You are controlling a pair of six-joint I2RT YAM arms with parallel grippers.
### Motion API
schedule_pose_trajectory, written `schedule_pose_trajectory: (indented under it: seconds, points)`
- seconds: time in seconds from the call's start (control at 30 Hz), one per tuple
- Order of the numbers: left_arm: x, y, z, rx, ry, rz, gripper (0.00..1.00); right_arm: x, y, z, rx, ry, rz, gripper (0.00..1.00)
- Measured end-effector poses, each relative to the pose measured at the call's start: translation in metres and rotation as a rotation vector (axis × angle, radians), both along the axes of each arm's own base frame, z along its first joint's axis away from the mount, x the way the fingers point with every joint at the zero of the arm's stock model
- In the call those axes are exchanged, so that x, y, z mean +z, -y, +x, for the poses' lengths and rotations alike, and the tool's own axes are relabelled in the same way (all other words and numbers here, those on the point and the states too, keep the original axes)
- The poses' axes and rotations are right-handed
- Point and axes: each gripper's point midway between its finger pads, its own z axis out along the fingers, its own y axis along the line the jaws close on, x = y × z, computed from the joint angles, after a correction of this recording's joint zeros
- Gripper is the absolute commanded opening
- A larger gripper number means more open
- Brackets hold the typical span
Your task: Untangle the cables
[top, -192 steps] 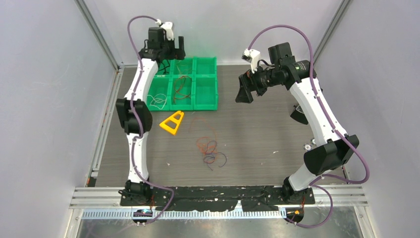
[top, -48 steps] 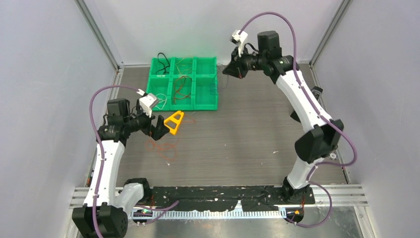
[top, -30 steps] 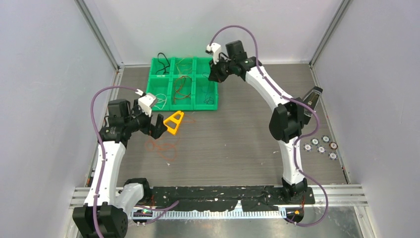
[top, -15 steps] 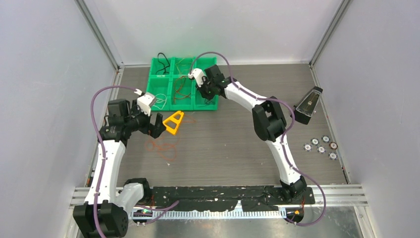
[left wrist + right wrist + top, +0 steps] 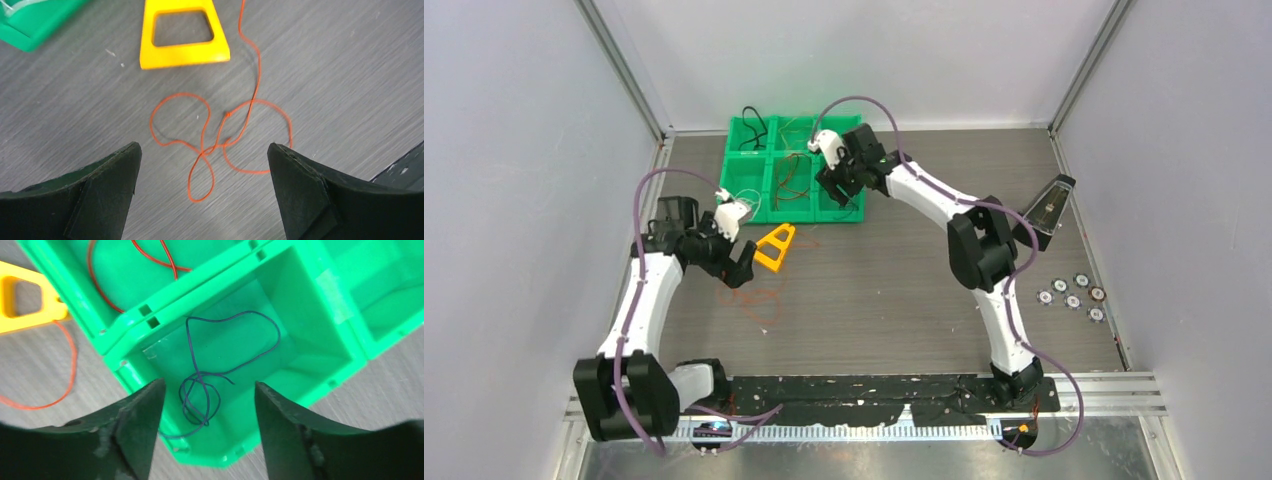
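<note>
Orange cable (image 5: 227,114) just beside yellow frame (image 5: 185,54) edge

Grey wood-grain table (image 5: 904,290), pale walls (image 5: 514,150)

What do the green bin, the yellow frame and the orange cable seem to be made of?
The green bin: probably moulded plastic, glossy; its walls catch light and show slots.
The yellow frame: likely hard plastic, smooth, uniform colour.
The orange cable: thin flexible wire, apparently plastic-sheathed; it lies in loose loops.
</note>
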Motion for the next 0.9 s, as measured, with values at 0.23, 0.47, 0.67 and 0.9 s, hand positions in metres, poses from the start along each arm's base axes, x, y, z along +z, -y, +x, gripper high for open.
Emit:
schedule_pose_trajectory:
  seconds: [0.23, 0.47, 0.67, 0.9]
  points:
    - [-0.031, -0.016, -0.008, -0.221, -0.123, 0.148, 0.99, 0.114, 0.002, -0.03, 0.059, 0.059, 0.157, 0.91]
    - [-0.056, -0.03, -0.006, -0.444, -0.194, 0.275, 1.0, 0.149, 0.022, -0.077, 0.125, -0.003, 0.215, 0.93]
    - [-0.083, -0.009, -0.017, -0.679, -0.232, 0.379, 0.99, 0.098, 0.063, -0.104, 0.073, -0.176, 0.159, 0.93]
    - [-0.115, -0.001, -0.05, -0.866, -0.339, 0.512, 0.81, 0.085, 0.115, -0.1, -0.044, -0.233, 0.149, 0.93]
